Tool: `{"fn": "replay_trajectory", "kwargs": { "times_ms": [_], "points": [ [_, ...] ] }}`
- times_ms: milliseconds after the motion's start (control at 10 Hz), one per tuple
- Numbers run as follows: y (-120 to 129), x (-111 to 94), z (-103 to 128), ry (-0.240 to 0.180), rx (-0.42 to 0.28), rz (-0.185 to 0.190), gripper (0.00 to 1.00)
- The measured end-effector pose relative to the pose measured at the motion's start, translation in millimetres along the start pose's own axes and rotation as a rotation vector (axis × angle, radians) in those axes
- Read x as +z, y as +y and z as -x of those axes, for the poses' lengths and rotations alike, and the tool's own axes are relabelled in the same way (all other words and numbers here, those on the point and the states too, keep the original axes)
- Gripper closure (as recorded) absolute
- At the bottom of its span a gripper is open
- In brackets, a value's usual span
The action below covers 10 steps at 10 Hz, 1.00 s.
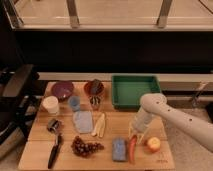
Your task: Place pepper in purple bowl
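The pepper (132, 148) is long, slender and red-orange. It lies near the front edge of the wooden table (40, 135), between a blue sponge (119, 148) and a round orange-yellow fruit (153, 144). My gripper (136, 136) hangs from the white arm (165, 112), pointing down just above the pepper's upper end. The purple bowl (62, 90) sits at the table's back left, far from the gripper, and looks empty.
A brownish-red bowl (94, 88) holding a dark object and a green tray (131, 90) stand at the back. A white cup (50, 105), blue cup (74, 103), metal cup (95, 103), grey-blue cloth (83, 121), pale banana strips (99, 125), grapes (86, 147) and a black-handled utensil (54, 150) lie between.
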<state>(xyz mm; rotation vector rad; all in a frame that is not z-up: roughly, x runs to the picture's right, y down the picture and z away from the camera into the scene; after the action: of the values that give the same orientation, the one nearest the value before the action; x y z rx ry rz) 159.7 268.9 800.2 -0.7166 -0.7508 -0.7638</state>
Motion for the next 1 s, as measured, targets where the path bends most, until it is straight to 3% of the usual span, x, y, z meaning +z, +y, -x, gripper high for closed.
{"fn": "replay_trajectory", "kwargs": {
  "times_ms": [300,400,600,1000],
  "points": [
    [-2.1,-2.7,0.8,0.004,-0.004,-0.001,1.0],
    [-3.0,-10.8,0.7,0.026,-0.015,-0.003,1.0],
    [-13.5,-42.5,0.1,0.099,-0.049,-0.028,1.0],
    [-51.9,-148.0,7.9,0.25,-0.157,-0.11,1.0]
  ]
}}
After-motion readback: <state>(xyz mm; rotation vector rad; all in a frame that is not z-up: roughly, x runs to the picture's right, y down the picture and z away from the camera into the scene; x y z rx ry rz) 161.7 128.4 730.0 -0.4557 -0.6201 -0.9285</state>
